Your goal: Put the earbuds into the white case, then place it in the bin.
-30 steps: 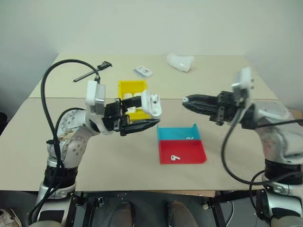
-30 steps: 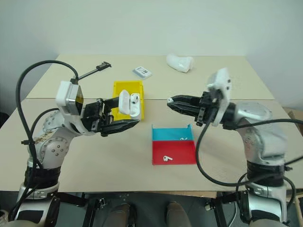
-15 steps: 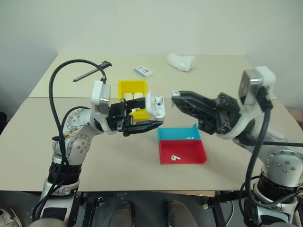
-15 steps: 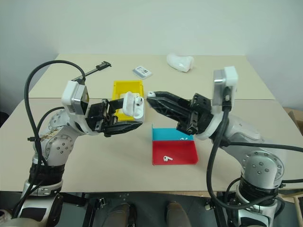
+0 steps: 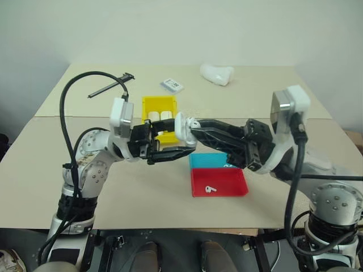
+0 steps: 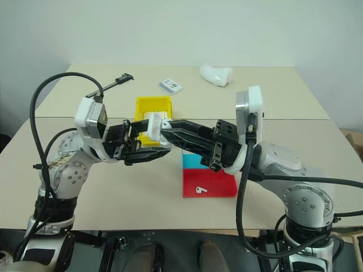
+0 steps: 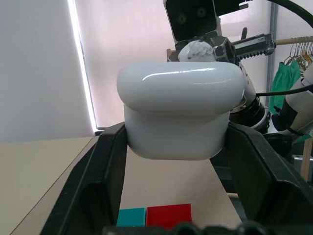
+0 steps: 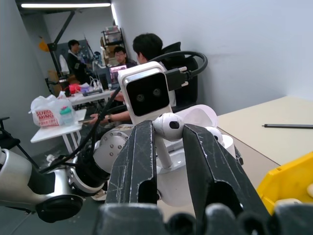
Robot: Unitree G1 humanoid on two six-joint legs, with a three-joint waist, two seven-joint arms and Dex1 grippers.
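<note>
My left gripper point(image 5: 180, 140) is shut on the white case point(image 7: 180, 113), holding it above the table with its lid flipped open. My right gripper point(image 8: 169, 131) is shut on one of the earbuds point(image 8: 169, 125), pinched by its head with the stem hanging down. Its fingertips point(image 5: 194, 125) sit right at the case's open top, and whether the bud touches the case I cannot tell. A second earbud point(image 5: 210, 188) lies in the red half of the tray. The yellow bin point(image 5: 158, 101) stands behind the case and holds some small white items.
The red-and-blue tray point(image 5: 232, 186) lies below my right arm. At the back of the table are a lumpy white object point(image 5: 216, 73), a small card point(image 5: 171, 85) and a black tool point(image 5: 108, 86). People sit at desks in the right wrist view's background point(image 8: 146, 49).
My right gripper has swung left with the earbud until its tips reached the open case. The left gripper and the case have stayed in place.
</note>
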